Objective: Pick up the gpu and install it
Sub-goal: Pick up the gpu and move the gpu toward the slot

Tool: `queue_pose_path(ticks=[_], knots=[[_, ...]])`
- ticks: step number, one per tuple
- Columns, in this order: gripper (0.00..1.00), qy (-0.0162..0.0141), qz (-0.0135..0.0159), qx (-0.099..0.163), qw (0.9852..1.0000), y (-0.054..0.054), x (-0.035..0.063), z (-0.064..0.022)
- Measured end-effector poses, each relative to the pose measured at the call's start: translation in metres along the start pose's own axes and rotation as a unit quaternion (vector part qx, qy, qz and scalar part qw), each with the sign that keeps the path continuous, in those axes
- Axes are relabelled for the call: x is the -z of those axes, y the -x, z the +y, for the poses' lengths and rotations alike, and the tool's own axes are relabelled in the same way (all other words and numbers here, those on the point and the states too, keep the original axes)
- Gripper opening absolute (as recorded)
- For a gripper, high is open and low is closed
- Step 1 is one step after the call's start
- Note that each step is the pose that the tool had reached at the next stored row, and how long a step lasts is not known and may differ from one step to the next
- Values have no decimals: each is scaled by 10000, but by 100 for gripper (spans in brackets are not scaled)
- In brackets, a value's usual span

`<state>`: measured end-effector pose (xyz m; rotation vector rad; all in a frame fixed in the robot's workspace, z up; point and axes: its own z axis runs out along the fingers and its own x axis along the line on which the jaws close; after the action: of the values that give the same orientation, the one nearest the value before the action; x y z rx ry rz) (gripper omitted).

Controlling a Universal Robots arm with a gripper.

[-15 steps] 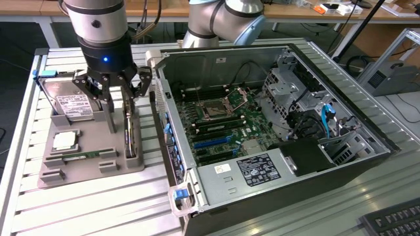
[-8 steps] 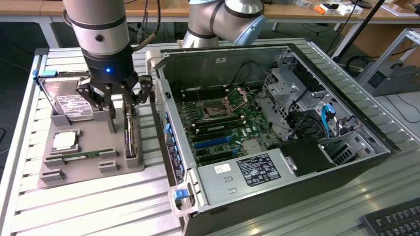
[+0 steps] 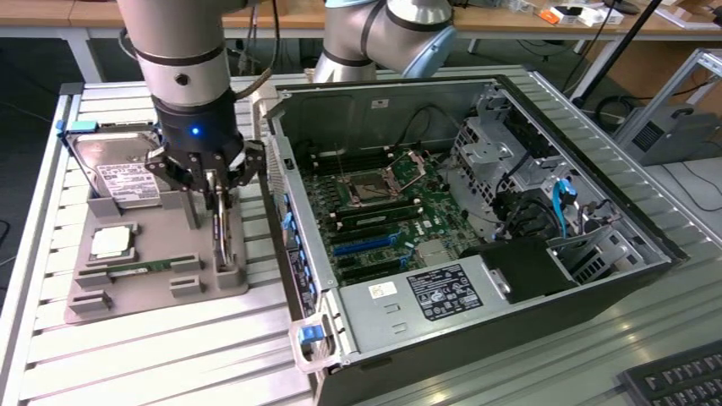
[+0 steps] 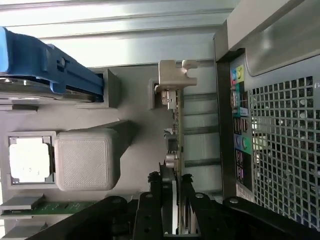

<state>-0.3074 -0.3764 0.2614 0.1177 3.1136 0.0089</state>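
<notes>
The gripper [image 3: 209, 216] [image 4: 171, 179] is hanging straight down over the gray holder [image 3: 147, 294] [image 4: 135, 145]. Its jaws are closed on the gpu, one on each side, with the card's upper edge lying between them. They are gripping the card.

The gpu is standing on its long edge directly under the tool, slotted into the holder's side nearest the computer case [image 3: 451, 110] [image 4: 280, 140]. Its silver bracket [image 4: 175, 75] is sitting in a notched post at the end of the card, beyond the fingertips.

On the case side of the tool, a narrow strip of bare slatted table [image 3: 169, 355] [image 4: 150, 30] is separating the card from the case's rear wall. That wall is rising well above the card's top edge, and its ports and grille are facing the card. The case is lying with its open face upward, exposing the green board [image 3: 378, 203] inside.

On the tool's other side, things are sitting in their own pockets, apart from the jaws. They are a raised gray block [image 4: 87, 160], a processor chip [image 3: 113, 243] [image 4: 29, 159] and a memory stick [image 3: 141, 268] [image 4: 55, 207]. A hard drive [image 3: 118, 173] is leaning tilted at the holder's far end. The air along the card's free length, ahead of the jaws, is lying open.
</notes>
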Motion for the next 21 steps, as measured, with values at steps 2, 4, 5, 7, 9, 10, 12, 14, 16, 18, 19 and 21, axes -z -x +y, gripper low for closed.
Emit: queue_pose_path(ticks=[2,4,5,7,9,10,12,14,16,18,19,21], knots=[[27,0,0,0,10000,6,227,2],[27,1,-1,0,10000,8,321,3],[27,0,0,0,10000,9,372,3],[27,0,0,0,10000,13,518,4],[27,0,0,0,10000,15,602,4],[27,0,-1,0,10000,16,640,4],[27,0,0,0,10000,19,726,5],[27,0,0,0,10000,21,822,6],[27,0,0,0,10000,23,912,6],[27,0,0,0,10000,26,1025,7],[27,0,0,0,10000,28,1104,7],[27,0,0,0,10000,34,1325,9]])
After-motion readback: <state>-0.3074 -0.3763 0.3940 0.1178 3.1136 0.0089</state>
